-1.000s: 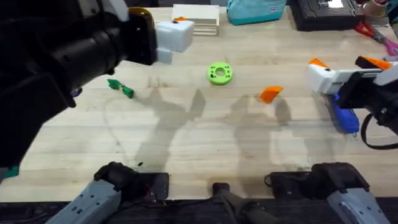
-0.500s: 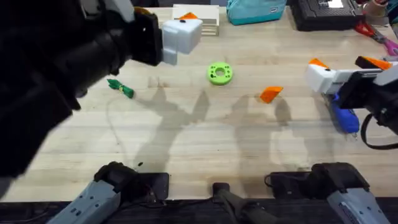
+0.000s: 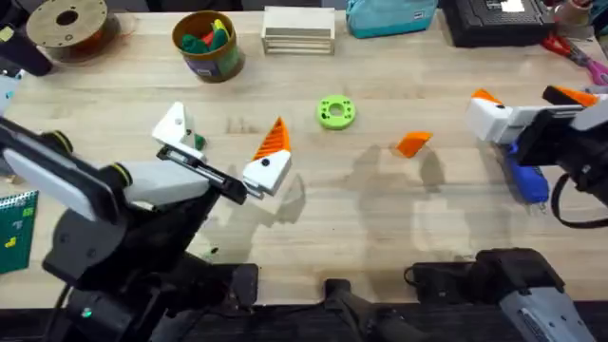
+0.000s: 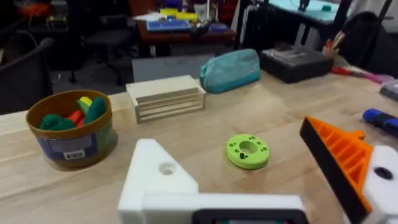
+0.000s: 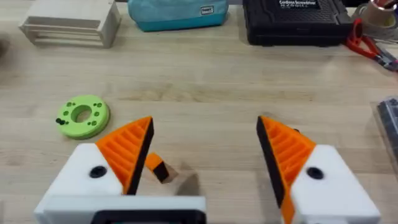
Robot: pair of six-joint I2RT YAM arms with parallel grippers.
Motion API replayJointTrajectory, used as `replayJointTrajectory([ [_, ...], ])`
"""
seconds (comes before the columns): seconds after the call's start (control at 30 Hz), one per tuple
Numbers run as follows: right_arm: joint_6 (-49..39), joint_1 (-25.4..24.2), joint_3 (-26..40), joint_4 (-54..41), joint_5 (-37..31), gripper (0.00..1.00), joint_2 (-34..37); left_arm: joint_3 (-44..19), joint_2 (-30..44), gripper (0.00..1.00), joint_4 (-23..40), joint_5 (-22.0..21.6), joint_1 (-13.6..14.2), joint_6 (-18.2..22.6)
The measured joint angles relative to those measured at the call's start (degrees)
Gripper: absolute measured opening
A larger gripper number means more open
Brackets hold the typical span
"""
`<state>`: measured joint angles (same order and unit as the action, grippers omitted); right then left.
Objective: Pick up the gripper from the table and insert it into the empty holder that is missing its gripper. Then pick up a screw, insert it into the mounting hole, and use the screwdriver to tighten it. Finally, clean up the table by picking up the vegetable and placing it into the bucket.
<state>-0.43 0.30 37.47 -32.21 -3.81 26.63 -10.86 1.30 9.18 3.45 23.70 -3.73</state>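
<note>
- Upper left of the overhead frame: the bucket (image 3: 208, 46), yellow-rimmed, stands on the table (image 3: 380, 237) with toy items inside; a brown spool (image 3: 66, 24) lies further left.
- Left of centre: my left claw (image 3: 223, 152) hangs spread wide, holding nothing. One finger is the holder (image 3: 174, 125), a bare white block; the other bears an orange tip. The vegetable (image 3: 197, 142) shows just beside the holder.
- Centre: a light-green ring disc (image 3: 335, 112).
- Right of centre: the gripper (image 3: 413, 142), loose orange wedge, lies on the wood.
- Right edge: my right claw (image 3: 527, 100) is wide open and empty; the screwdriver (image 3: 527, 180), blue, lies partly beneath it.
</note>
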Motion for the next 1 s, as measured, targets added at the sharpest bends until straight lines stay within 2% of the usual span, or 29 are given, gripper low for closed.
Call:
replayJointTrajectory([
  [0.13,0.0,0.0,0.0,0.0,0.0,0.991,0.0,2.9,-1.0,0.986,-4.2,0.0,0.0,-0.2],
  [0.3,0.0,0.0,0.0,0.0,0.0,0.991,0.0,8.8,-1.0,0.985,-14.3,0.2,0.0,-0.2],
  [0.37,0.0,0.0,0.0,0.0,0.0,0.991,0.0,10.2,-1.0,0.986,-15.0,0.5,0.0,-0.2],
  [0.53,0.0,0.0,0.0,0.0,0.0,0.991,0.0,10.5,-1.0,0.986,-14.8,1.1,0.1,-0.2],
  [0.7,0.0,0.0,0.0,0.0,0.0,0.991,0.0,10.5,-0.9,0.986,-4.7,1.3,0.1,-0.2],
  [1.0,0.0,0.0,0.0,0.0,0.0,0.991,0.0,10.5,-0.9,0.985,-4.7,1.3,0.1,-0.2],
])
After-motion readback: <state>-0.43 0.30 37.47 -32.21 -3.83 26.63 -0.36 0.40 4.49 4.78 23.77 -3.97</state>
